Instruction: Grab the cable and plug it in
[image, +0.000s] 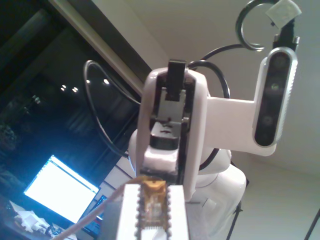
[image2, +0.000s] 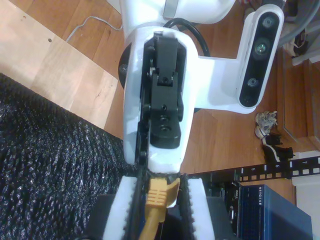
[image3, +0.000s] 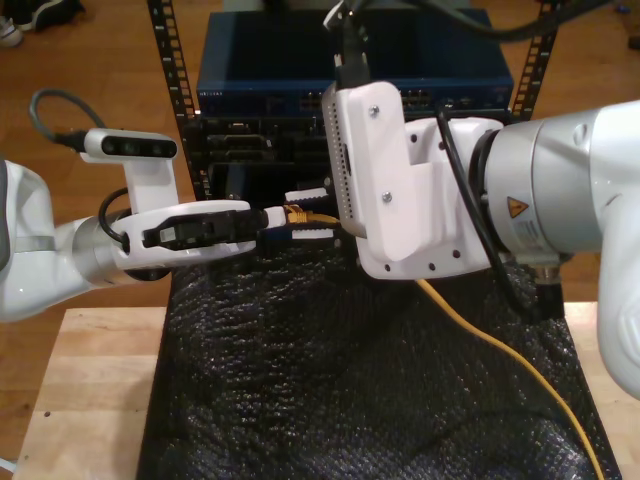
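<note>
My first hand (image: 152, 196) and my second hand (image2: 159, 186) meet nose to nose over the far edge of the light wooden table (image3: 95, 400). They are just in front of the black metal equipment rack (image3: 165, 90), and my first hand is clamped on the long thin yellow-orange network cable (image2: 156, 197). The first wrist view shows what the others hide: the small clear plastic plug (image: 152, 194) at the cable's tip, amber inside, pinched between the white toothed fingers (image: 129, 210) of my first hand. Behind it are my second hand's body, a pale ceiling, a dark window and a lit screen (image: 60, 189). The second wrist view shows the yellow rubber boot behind the plug, between my second hand's ribbed fingers (image2: 192, 200), with the cable running back from the boot between them. Past it are my first hand, the wood floor and the crinkled black plastic sheet (image2: 45, 165). A corner of the flat blue network switch (image2: 272, 212) shows too. The exterior view shows the whole layout. My first hand (image3: 275, 215) reaches in from that view's left and my second hand (image3: 308, 212) from its right. The plug end (image3: 297, 211) is suspended between them, level with the rack's dark lower shelves. Below my second hand the slack cable trails across the black sheet (image3: 330, 380) towards the table's near corner on the exterior view's right.
</note>
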